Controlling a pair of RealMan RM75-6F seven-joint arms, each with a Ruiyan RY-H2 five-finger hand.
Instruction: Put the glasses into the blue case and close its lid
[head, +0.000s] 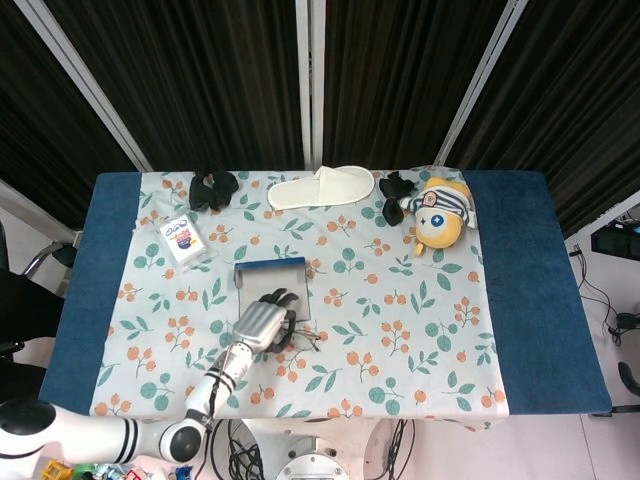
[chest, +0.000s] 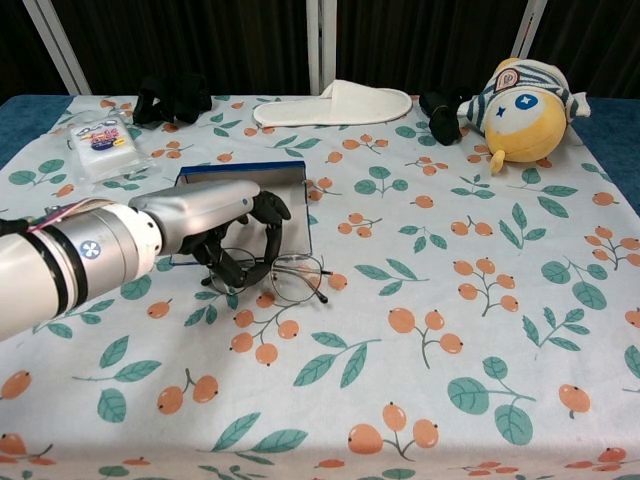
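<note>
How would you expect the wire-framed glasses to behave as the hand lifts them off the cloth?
The glasses look thin-rimmed, so probably light and easily bent if the left hand squeezes hard. The slim wire offers little to grip, so they may twist or slip between the fingers. The lenses look fragile and could scratch.

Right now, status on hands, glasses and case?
Left hand gripping the glasses, which sit on the cloth beside the open blue case. Right hand not in view. Nothing between glasses and case.
</note>
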